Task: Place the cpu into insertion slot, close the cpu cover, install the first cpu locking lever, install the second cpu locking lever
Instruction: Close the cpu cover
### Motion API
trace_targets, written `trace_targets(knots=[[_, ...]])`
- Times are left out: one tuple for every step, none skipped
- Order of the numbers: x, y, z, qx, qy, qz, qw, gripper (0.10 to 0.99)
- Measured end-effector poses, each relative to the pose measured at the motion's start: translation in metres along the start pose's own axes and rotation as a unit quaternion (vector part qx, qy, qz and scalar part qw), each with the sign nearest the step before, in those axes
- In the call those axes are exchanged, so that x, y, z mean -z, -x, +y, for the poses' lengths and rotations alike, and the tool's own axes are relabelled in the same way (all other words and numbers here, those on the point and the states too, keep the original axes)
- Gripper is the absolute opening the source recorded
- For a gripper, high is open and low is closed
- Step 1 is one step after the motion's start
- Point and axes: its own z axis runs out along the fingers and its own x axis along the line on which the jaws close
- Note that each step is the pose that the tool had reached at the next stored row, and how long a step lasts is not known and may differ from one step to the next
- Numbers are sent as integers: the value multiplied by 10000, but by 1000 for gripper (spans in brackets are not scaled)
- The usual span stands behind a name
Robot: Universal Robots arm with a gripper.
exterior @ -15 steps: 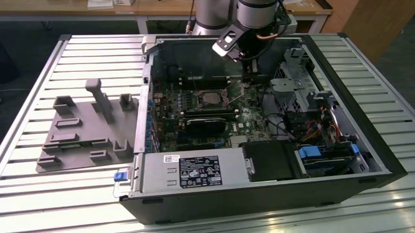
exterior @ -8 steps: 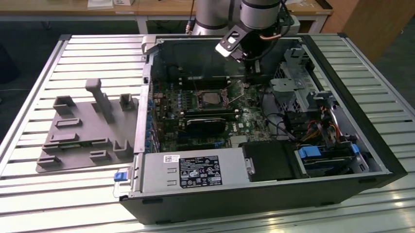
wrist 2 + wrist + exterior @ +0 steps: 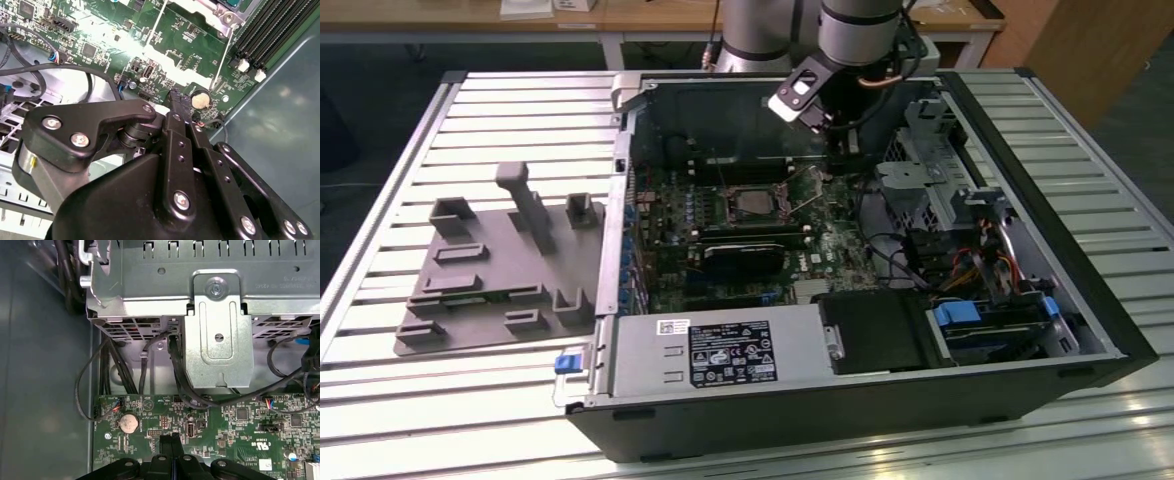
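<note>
In the exterior view the cpu (image 3: 754, 203) lies as a silvery-grey square in the insertion slot (image 3: 727, 190) at the middle of the motherboard. The cpu cover (image 3: 754, 187) appears as a thin metal frame around it. Two thin locking levers (image 3: 819, 200) stand up at an angle beside the socket, and they cross the board as bright wires (image 3: 224, 54) in the second wrist view. My gripper (image 3: 843, 172) hangs just to the exterior view's right of the socket, above the board. Its black fingertips (image 3: 171, 441) are pressed together, holding nothing, close to a coin battery (image 3: 130, 423).
The open computer case (image 3: 1107, 330) lies on a slatted table. A black card (image 3: 747, 252) sits below the socket, and a power supply (image 3: 720, 352) lies at the case's near end. A metal drive cage (image 3: 217, 330) and loose black cables (image 3: 85, 385) crowd the side by the gripper. A grey fixture plate (image 3: 480, 290) lies outside.
</note>
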Motion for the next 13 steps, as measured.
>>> trace_targets(knots=[[-12,1,1,0,-2,-1,10000,102],[-25,1,1,0,-5,0,10000,102],[-37,1,0,-1,-9,0,10000,102],[-50,1,0,-1,-13,0,10000,102],[-62,2,0,-1,-18,-1,10000,102],[-76,3,-1,-1,-23,-1,10000,102],[-89,3,-1,-1,-30,-2,10000,102],[-103,4,-2,-1,-39,-2,10000,102],[-116,4,-2,-2,-51,-2,10000,102],[-130,5,-3,-2,-64,-2,10000,102],[-141,5,-4,-3,-75,-3,10000,102],[-151,6,-4,-3,-86,-4,10000,102],[-160,6,-5,-4,-94,-4,10000,102]])
